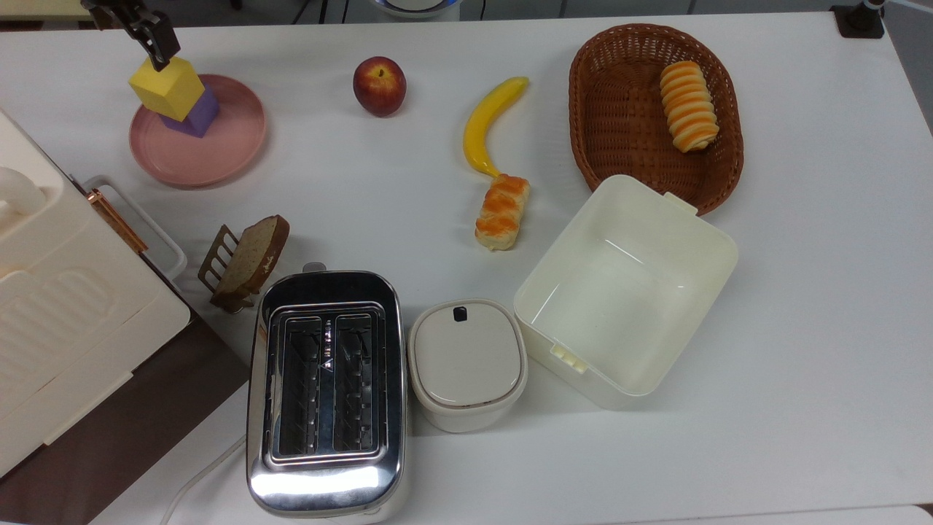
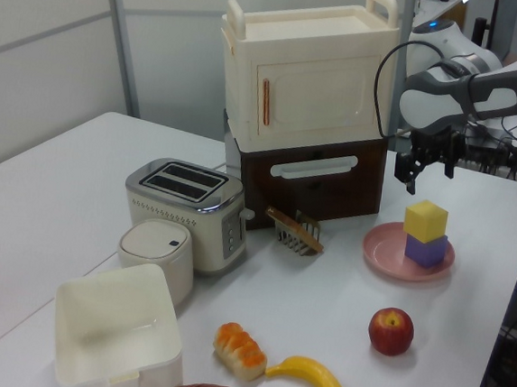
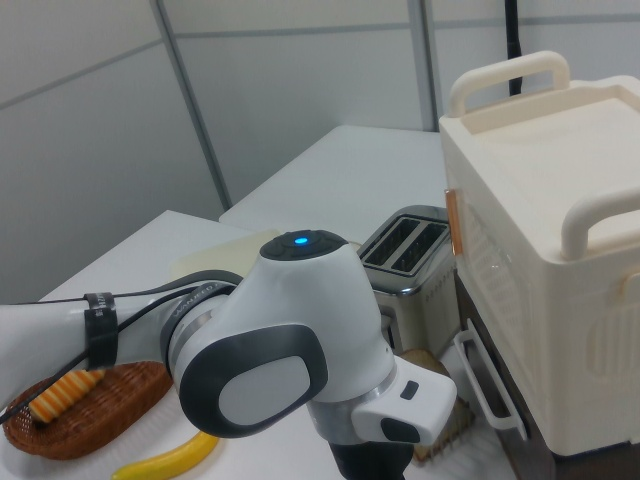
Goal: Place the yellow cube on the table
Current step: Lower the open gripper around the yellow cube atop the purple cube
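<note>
White table [image 1: 802,306] (toaster [image 1: 326,394], plate [image 1: 219,157])

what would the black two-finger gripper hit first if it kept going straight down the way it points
Probably the matte yellow foam cube, stacked on the purple cube. The black two-finger gripper points down just off the cube's edge, so depth is unclear; it could pass it and meet the round pink plate.

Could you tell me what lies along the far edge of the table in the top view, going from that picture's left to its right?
Yellow cube on the purple cube and pink plate → apple → banana → wicker basket holding a striped roll.
</note>
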Robot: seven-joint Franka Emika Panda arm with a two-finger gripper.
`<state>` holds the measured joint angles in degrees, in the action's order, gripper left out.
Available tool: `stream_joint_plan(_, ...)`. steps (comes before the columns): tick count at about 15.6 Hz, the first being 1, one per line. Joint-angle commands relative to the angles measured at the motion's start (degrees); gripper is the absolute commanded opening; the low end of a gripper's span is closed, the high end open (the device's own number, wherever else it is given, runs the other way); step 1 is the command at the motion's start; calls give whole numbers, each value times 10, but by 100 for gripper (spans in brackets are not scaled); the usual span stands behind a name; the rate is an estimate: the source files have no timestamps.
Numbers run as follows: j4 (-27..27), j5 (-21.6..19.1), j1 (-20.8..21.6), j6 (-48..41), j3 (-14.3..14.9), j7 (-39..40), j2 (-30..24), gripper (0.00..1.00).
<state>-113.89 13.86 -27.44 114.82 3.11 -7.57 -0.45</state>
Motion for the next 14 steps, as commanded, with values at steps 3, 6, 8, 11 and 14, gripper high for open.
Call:
stream_joint_plan(3, -21, -41, 12, 12, 11, 90, 5, 100)
stream_joint_plan(6, -21, -78, 11, 12, 11, 113, 4, 100)
stream_joint_plan(8, -21, -79, 10, 13, 11, 113, 4, 100)
stream_joint_plan(11, -24, -79, 8, 17, 11, 116, 5, 100)
stream_joint_plan(14, -30, -77, 5, 22, 13, 125, 4, 100)
